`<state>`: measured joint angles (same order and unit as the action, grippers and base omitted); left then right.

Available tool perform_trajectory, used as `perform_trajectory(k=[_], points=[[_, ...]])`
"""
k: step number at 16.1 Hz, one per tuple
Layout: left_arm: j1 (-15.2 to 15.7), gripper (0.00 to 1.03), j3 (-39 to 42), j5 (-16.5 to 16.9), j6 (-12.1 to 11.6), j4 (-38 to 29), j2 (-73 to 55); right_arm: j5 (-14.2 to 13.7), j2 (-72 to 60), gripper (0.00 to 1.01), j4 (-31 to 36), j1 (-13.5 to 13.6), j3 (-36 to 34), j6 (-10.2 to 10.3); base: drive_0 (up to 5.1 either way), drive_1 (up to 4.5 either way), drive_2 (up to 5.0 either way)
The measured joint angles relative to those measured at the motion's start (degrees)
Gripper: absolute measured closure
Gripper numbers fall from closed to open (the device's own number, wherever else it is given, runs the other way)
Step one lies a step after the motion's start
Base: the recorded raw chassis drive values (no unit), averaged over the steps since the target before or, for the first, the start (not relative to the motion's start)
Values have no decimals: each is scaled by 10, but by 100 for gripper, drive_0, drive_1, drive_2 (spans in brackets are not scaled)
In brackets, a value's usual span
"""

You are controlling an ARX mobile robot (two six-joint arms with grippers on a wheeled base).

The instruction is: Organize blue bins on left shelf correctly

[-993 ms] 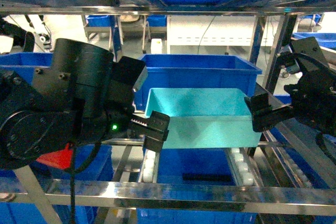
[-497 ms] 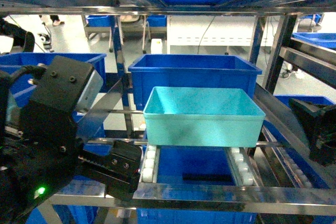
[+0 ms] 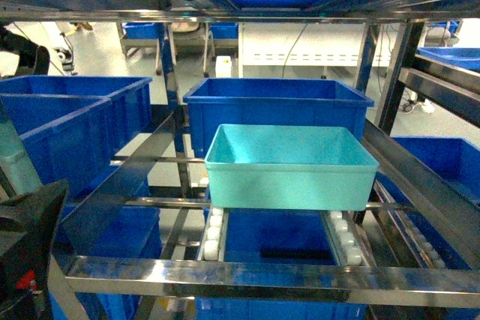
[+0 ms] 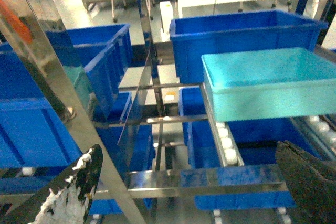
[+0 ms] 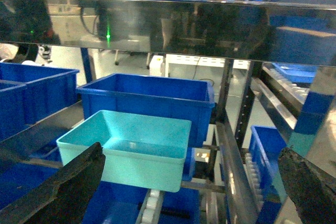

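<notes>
Here the light turquoise rectangular plastic tub (image 3: 291, 166) sits on the sloping tracks of small white rollers (image 3: 214, 231) of the shiny stainless-steel shelf straight ahead, in the middle lane, just in front of a dark royal-blue plastic bin (image 3: 277, 106). I judge it rests there because the rollers carry it by its base and the side rails keep it in its lane; it stands level, free of any grip.

The left gripper (image 4: 184, 182) shows only two dark fingertips at the bottom corners of its wrist view, with its jaws spread wide and empty. The right gripper (image 5: 189, 182) looks the same in its own wrist view: jaws parted, holding nothing, well short of the tub.

Counted in the head view: one turquoise tub; dark blue bins number at least five, though far ones are hard to separate.
</notes>
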<state>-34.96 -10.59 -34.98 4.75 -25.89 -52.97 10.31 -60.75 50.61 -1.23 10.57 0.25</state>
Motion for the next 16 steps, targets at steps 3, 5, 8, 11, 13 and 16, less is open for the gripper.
perform_trajectory(k=[3, 5, 8, 11, 13, 16], points=[[-7, 5, 0, -15, 0, -7, -5, -17, -33, 3, 12, 9, 13, 2, 0, 0, 0], [11, 15, 36, 13, -14, -153, -32, -25, -30, 4, 8, 9, 13, 2, 0, 0, 0], [163, 77, 97, 161, -37, -83, 176, -101, 93, 66, -60, 12, -46, -1, 0, 0, 0], [235, 101, 97, 233, -38, 17, 286, -101, 153, 99, -70, 12, -86, -3, 0, 0, 0], [271, 101, 97, 269, -38, 71, 341, -102, 229, 99, -136, 12, -97, -3, 0, 0, 0], [355, 101, 97, 341, -39, 121, 392, -102, 310, 99, -214, 12, -97, -3, 0, 0, 0]])
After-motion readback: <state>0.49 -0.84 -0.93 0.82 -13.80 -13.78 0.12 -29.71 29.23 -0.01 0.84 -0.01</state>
